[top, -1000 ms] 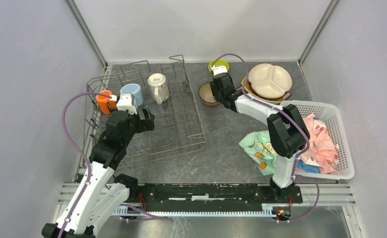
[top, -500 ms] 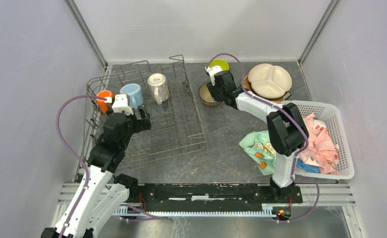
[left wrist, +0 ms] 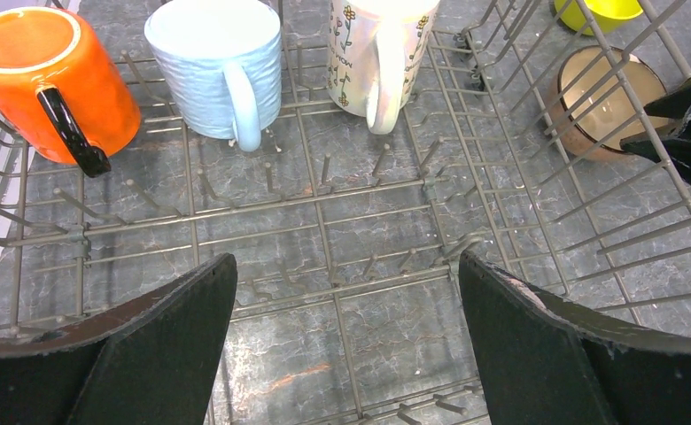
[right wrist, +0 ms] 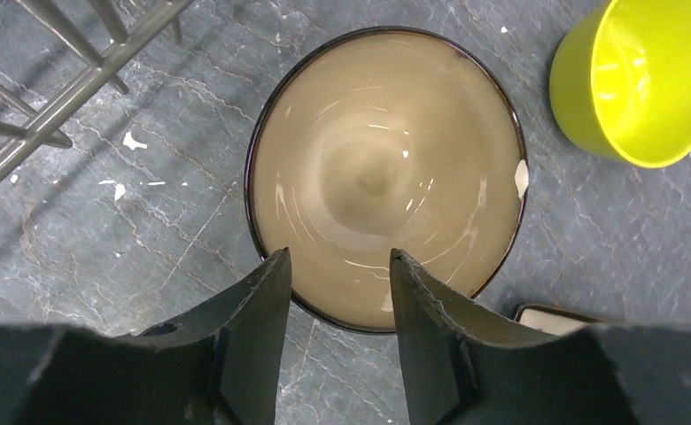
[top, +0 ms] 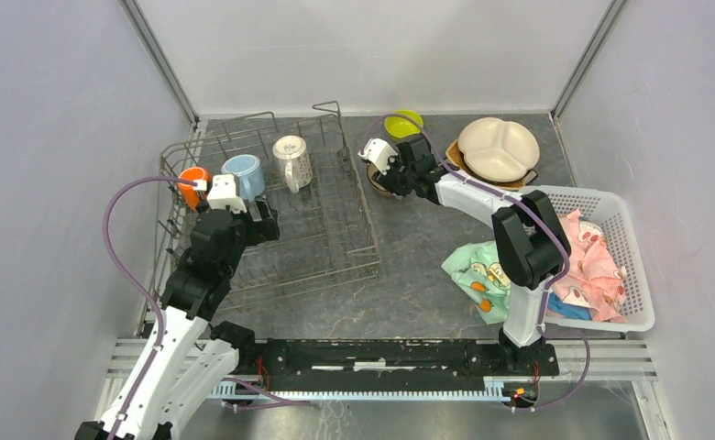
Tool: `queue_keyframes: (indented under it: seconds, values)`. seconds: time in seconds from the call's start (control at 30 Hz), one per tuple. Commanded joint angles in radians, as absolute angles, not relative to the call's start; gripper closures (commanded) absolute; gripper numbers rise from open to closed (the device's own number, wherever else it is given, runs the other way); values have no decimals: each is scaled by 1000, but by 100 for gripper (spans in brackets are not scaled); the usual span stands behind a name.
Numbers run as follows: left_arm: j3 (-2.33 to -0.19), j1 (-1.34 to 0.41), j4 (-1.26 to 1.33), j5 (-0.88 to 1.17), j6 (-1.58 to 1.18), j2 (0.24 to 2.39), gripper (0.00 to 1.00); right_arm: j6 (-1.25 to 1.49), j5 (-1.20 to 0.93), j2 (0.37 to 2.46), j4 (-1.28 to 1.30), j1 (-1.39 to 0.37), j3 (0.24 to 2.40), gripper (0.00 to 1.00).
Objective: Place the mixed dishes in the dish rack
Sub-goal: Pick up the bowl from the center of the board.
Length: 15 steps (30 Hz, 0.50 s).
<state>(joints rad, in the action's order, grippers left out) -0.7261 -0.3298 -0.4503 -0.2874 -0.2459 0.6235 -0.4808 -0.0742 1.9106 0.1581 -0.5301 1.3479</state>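
Grey tabletop [right wrist: 103, 239]: right hand [right wrist: 337, 261], fingers apart, has twisted over tan bowl [right wrist: 377, 159]; left hand [left wrist: 344, 266] gapes wide.

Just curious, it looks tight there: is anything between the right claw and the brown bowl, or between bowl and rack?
Nothing visible separates the right gripper from the bowl; its open fingers hang over the near rim. Toward the rack, only its own raised wire side stands in the way.
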Motion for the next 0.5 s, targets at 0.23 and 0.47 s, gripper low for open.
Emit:
queue_keyframes:
  seconds: [0.23,0.47]
  values:
    - [-728,-334,-420,-311,-198,607,0,-590,-121,1896,198,-532,1359,51]
    - [-727,-334,-417,-316,-197,603,0,-552,-45,1876,197,-512,1391,55]
